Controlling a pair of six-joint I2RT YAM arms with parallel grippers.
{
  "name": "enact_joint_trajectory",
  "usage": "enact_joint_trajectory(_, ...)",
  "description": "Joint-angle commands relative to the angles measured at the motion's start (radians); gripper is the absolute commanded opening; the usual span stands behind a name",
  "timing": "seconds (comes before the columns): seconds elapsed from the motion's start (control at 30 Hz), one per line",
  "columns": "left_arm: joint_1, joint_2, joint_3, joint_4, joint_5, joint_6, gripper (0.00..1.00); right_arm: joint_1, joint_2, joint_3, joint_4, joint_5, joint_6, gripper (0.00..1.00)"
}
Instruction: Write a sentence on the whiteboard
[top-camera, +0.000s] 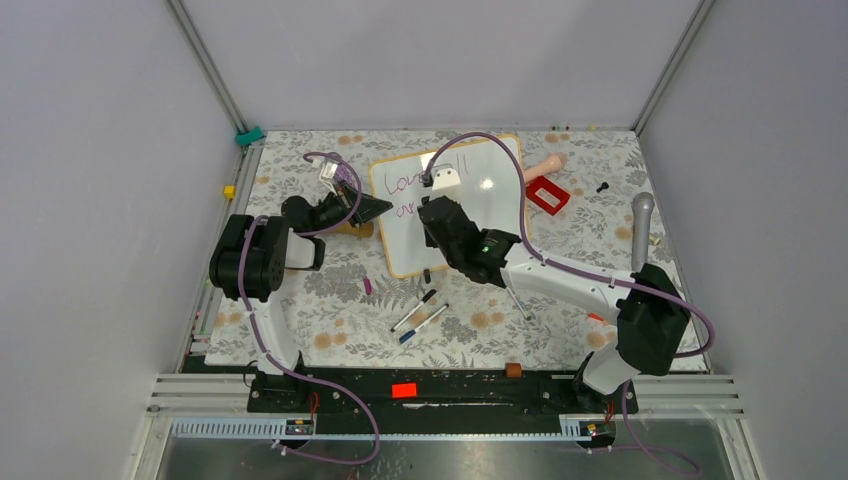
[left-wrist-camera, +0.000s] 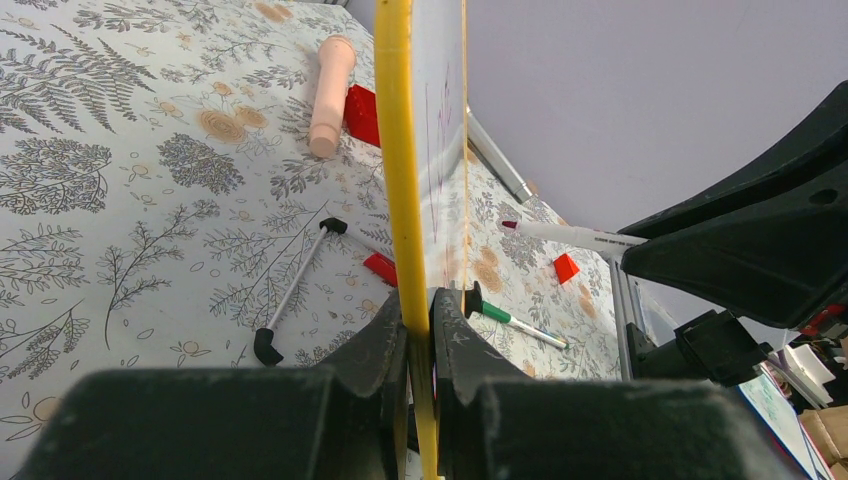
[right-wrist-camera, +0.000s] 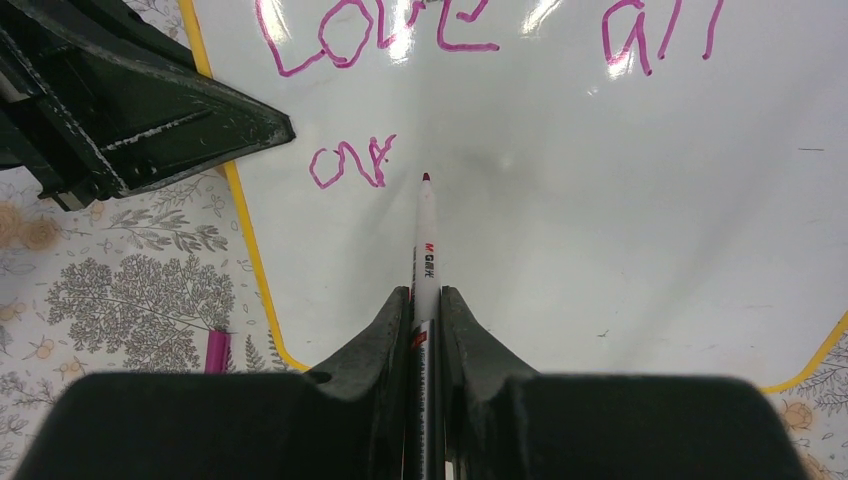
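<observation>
Purplish-pink sentence (right-wrist-camera: 468, 46) — "Love all", next word begun at 10 o'clock of marker (right-wrist-camera: 426, 240) tip; whiteboard (right-wrist-camera: 600, 250) held up, toward 12 o'clock; left fingers (left-wrist-camera: 385, 330) clenched on frame (left-wrist-camera: 392, 150); right fingers (right-wrist-camera: 392, 320) grasping marker; risk — excess pressure shifts board, smears letters.

My whiteboard (right-wrist-camera: 560, 250) has curly pink writing (right-wrist-camera: 350, 45) on it. The top line says "Love" and then "all". Under "Love" a new word is begun. I read it as "ar", but the second letter is messy, so I am not sure. The white pen (right-wrist-camera: 427, 225) held tight in my right gripper (right-wrist-camera: 426, 300) has small red letters on its side, "M" and "G". The tiny marks after them are too small to read. My left wrist camera sees the board from the side, so the pink lines there cannot be read.
</observation>
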Motion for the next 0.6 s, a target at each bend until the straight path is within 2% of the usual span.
enact_joint_trajectory(0.0, -0.015, 0.032, -0.035, 0.008, 0.013, 0.179, 0.00, 0.009, -0.045, -0.002, 0.045, -0.002, -0.007, 0.00)
enact_joint_trajectory(0.57, -0.015, 0.011, -0.050, 0.008, 0.006, 0.196, 0.00, 0.009, -0.056, 0.001, 0.043, -0.058, -0.034, 0.00)
